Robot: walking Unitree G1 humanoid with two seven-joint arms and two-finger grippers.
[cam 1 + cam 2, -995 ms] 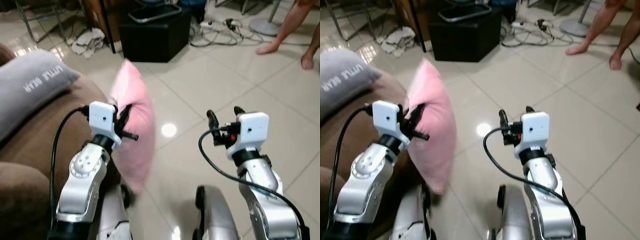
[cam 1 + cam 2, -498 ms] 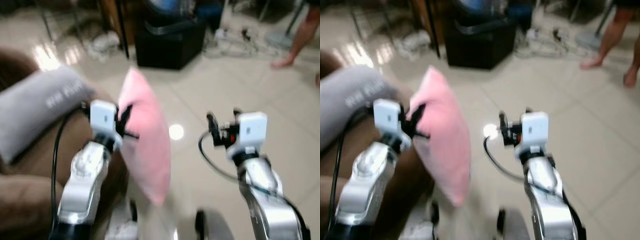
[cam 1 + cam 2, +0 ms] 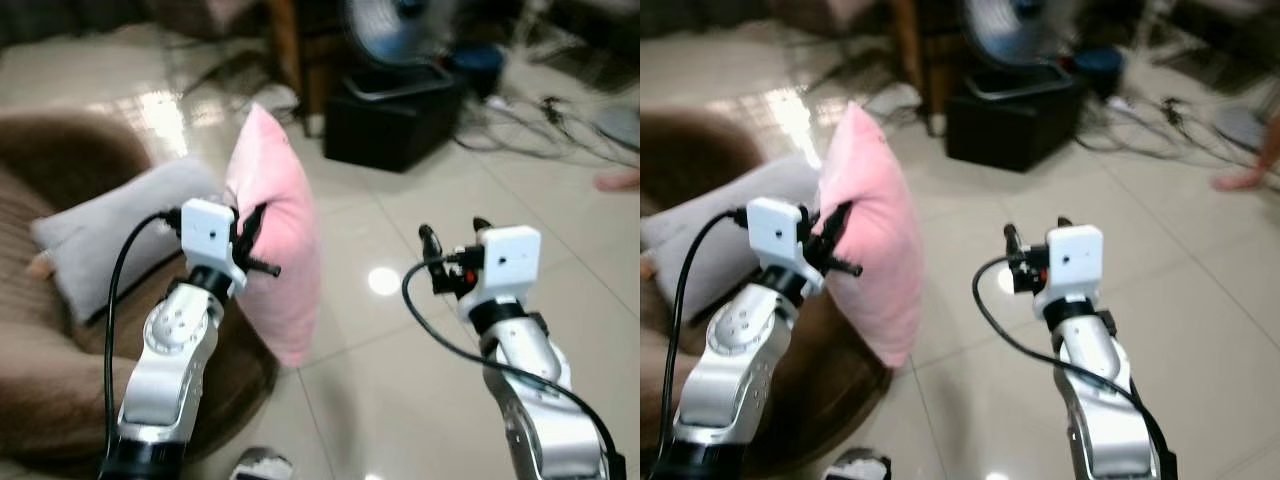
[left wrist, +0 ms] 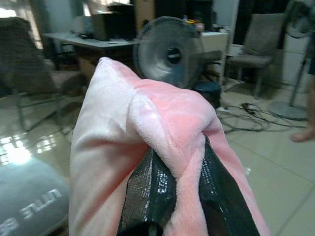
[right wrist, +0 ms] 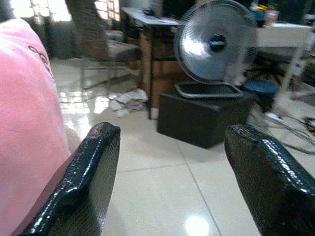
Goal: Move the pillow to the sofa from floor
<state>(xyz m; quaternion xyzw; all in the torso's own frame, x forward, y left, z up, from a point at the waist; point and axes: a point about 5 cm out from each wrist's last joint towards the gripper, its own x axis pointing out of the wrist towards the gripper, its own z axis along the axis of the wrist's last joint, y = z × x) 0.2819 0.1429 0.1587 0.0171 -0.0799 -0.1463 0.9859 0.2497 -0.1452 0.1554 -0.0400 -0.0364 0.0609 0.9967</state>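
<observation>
Pink pillow (image 3: 272,250) carried closer to brown sofa (image 3: 60,390) edge, clamped by left gripper (image 4: 174,196); right gripper (image 5: 167,182) held spread, unloaded.

The pink pillow (image 3: 272,235) hangs upright in the left gripper (image 3: 252,243), which pinches its edge, and it stands between that arm and the open tile floor (image 3: 400,370). On the left, the brown sofa (image 3: 60,370) is close under the pillow, and a grey cushion (image 3: 120,240) lies on the seat there. The right gripper (image 3: 452,232), fingers spread, has free floor in front. Farther ahead a black box (image 3: 395,125), a fan (image 5: 212,42) and cables (image 3: 540,125) block the way.
</observation>
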